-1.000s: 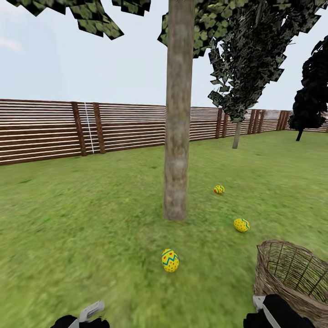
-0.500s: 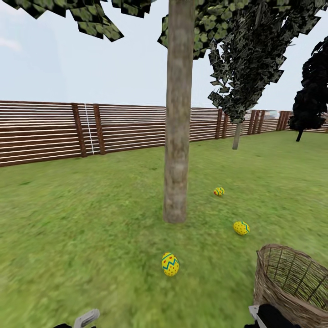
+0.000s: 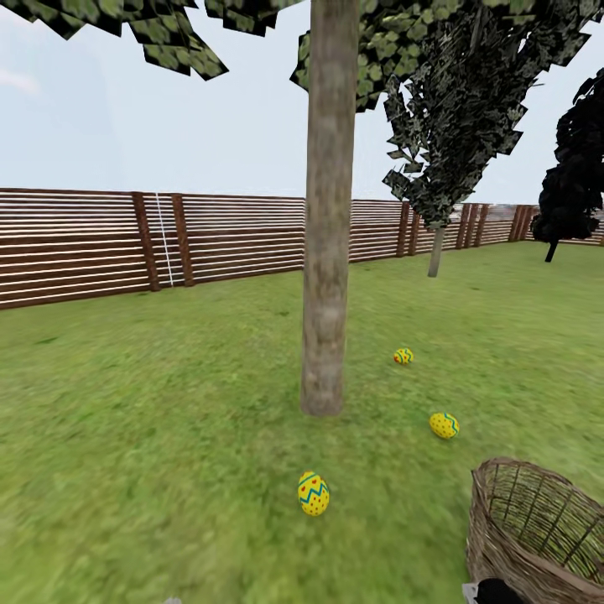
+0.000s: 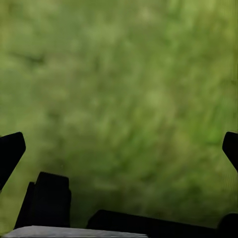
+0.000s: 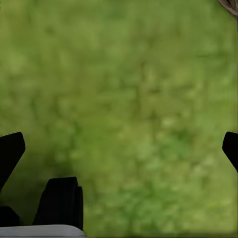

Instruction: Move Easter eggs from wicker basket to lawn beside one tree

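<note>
Three Easter eggs lie on the lawn [image 3: 151, 436] around the tree [image 3: 325, 252]: one [image 3: 313, 493] in front of the trunk, one [image 3: 444, 424] to its right, and one [image 3: 403, 356] farther back on the right. The wicker basket [image 3: 503, 537] stands upright at the lower right, and no egg shows in the visible part of its inside. A black bit of my right arm [image 3: 497, 592] sits beside the basket. My left gripper [image 4: 121, 146] hangs open over bare grass. My right gripper [image 5: 121, 146] is also open over grass, with the basket's rim [image 5: 230, 6] at the picture's corner.
A brown slat fence [image 3: 92, 243] closes the garden behind the tree. A narrow dark tree [image 3: 445, 151] stands at the back right and an almost black tree [image 3: 575, 176] at the far right. Open grass spreads to the left of the trunk.
The head camera has tilted up a little, so everything sits lower in the picture. Both grippers have slipped mostly below that view's bottom edge. The eggs and basket have stayed put.
</note>
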